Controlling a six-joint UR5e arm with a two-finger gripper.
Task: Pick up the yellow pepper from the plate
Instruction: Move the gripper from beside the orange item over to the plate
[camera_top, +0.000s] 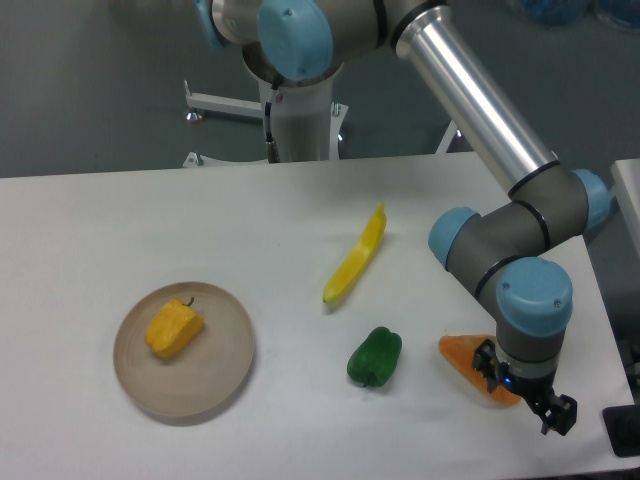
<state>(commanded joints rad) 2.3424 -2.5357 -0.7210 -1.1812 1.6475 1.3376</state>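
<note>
The yellow pepper is a small chunky yellow-orange piece with a short dark stem. It lies on the left part of the round beige plate at the front left of the table. My gripper is far to the right, near the table's front right corner, pointing down over the flat orange triangular piece. Its dark fingers stand wide open, and they hold nothing.
A long slim yellow banana-like piece lies in the middle of the table. A green pepper sits between the plate and the orange piece. The arm's base stands behind the table's far edge.
</note>
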